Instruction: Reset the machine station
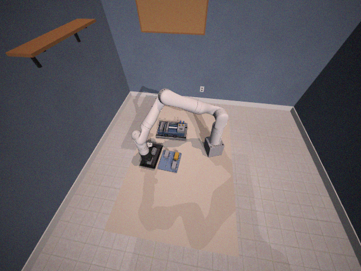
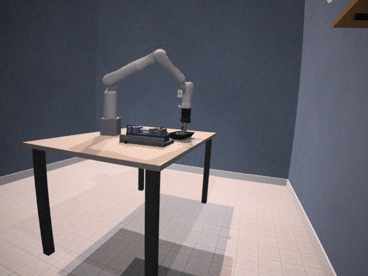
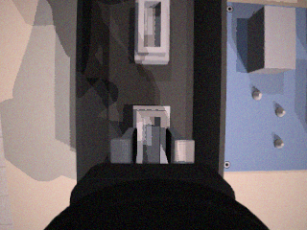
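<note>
My gripper [image 1: 148, 162] [image 2: 184, 131] [image 3: 151, 140] points down into the black outfeed tray [image 1: 158, 157] [image 2: 178, 137] [image 3: 208, 96]. It is shut on a finished part [image 3: 153, 115], pocket up, low in the tray; I cannot tell if it touches the floor. Another finished part [image 1: 153, 150] [image 3: 153, 34] lies there, pocket up. On the blue infeed plate [image 1: 170, 168] [image 3: 249, 149] are a gray blank [image 1: 166, 153], a brass blank [image 1: 176, 155] and another gray blank [image 1: 174, 165]. The vise [image 1: 172, 134] [image 2: 142, 139] stands apart; its contents are too small to tell.
The infeed plate lies just beside the tray, with short pins [image 3: 280, 112] standing up. A tall-looking gray blank [image 3: 278, 38] is near the tray's side wall. Hoses [image 1: 181, 122] rise at the vise end nearer the arm's base [image 1: 214, 147].
</note>
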You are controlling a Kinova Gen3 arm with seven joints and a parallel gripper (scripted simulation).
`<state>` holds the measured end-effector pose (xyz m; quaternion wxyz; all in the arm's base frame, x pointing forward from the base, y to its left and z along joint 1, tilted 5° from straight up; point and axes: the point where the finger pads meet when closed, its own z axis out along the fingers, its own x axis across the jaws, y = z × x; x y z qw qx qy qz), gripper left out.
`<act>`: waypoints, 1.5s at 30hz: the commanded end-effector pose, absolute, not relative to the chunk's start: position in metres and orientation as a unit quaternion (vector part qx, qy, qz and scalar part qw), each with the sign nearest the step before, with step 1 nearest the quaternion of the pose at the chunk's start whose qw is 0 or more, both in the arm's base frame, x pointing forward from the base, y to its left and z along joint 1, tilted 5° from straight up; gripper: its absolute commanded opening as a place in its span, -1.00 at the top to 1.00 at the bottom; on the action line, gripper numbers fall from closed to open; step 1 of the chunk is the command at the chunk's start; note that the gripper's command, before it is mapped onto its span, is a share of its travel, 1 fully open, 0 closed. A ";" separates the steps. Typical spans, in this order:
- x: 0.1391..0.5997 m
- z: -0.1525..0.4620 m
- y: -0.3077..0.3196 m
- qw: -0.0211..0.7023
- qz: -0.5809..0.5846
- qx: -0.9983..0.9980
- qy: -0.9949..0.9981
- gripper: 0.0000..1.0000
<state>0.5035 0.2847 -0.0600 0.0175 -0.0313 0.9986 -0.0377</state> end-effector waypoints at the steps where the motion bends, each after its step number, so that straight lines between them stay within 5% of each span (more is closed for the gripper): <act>1: 0.504 -0.059 0.285 0.019 -0.037 -0.031 0.999 1.00; 45: 0.505 -0.071 0.285 0.019 -0.037 -0.031 0.999 1.00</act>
